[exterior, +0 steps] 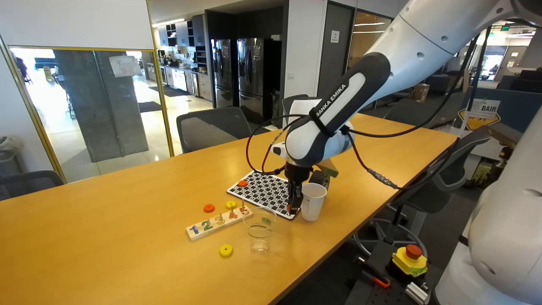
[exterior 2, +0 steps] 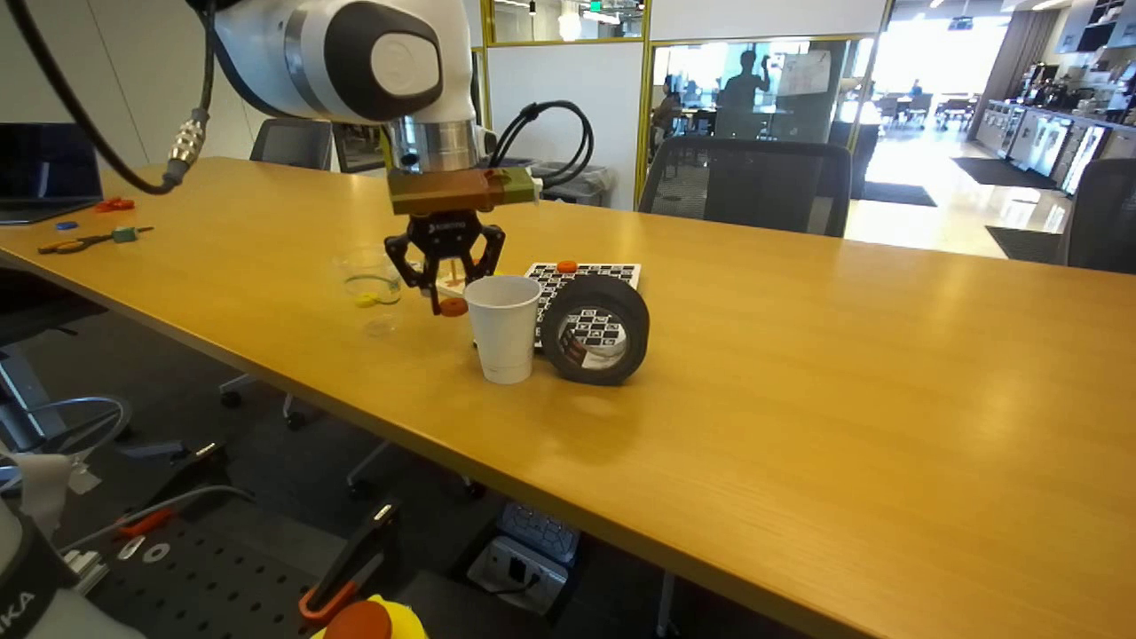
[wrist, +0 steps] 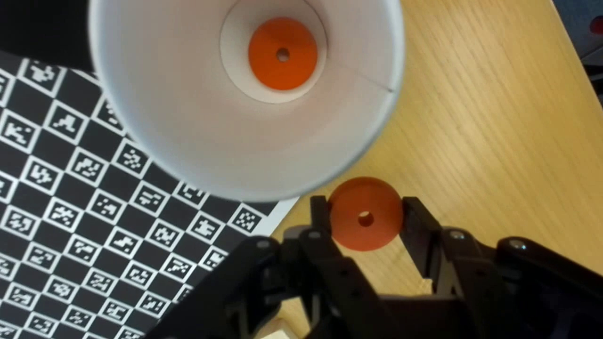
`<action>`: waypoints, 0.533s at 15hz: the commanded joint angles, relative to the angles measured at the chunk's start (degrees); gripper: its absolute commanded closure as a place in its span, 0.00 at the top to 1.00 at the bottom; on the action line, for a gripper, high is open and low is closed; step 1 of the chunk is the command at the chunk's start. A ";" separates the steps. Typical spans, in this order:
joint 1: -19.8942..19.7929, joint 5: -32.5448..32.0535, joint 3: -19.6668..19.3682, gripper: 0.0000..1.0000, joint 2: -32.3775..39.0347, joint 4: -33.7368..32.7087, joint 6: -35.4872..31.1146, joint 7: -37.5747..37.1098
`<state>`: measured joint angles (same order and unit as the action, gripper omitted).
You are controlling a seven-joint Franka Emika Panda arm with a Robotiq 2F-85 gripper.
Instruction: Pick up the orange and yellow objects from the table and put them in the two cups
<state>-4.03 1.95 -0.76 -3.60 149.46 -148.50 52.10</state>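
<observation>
My gripper (wrist: 363,212) is shut on an orange disc (wrist: 348,228) with a hole through it, one finger on each side. It is low beside the white cup (wrist: 179,141); the disc is clear of the table (exterior: 106,237). A second orange disc (wrist: 282,77) lies at the bottom of this cup. The clear cup (exterior: 259,233) stands nearby. In an exterior view, a yellow disc (exterior: 226,250) lies by the clear cup, another yellow disc (exterior: 230,204) and an orange disc (exterior: 208,208) behind the numbered strip. One more orange disc (exterior: 242,183) rests on the checkered board.
The checkered board (exterior 2: 612,272) lies behind the black tape roll (exterior 2: 635,333), which stands on edge close to the white cup. A wooden numbered strip (exterior: 218,222) with pegs is near the clear cup. Pliers (exterior 2: 80,243) and a laptop (exterior 2: 49,169) sit farther along the table.
</observation>
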 commanded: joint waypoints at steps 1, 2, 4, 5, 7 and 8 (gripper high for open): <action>0.44 -0.63 -1.84 0.24 -5.41 -1.92 6.17 -3.35; 0.29 -1.35 -2.19 0.24 -6.17 -2.31 7.04 -4.85; -0.44 -3.71 -2.99 0.24 -7.53 -2.60 8.03 -9.28; -0.71 -5.11 -3.30 0.24 -7.92 -2.64 8.14 -11.85; -1.00 -6.94 -4.18 0.24 -8.59 -2.60 8.66 -14.80; -1.09 -7.63 -4.51 0.24 -8.75 -2.63 8.89 -16.07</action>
<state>-4.66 -2.89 -4.51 -10.43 147.18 -141.63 40.85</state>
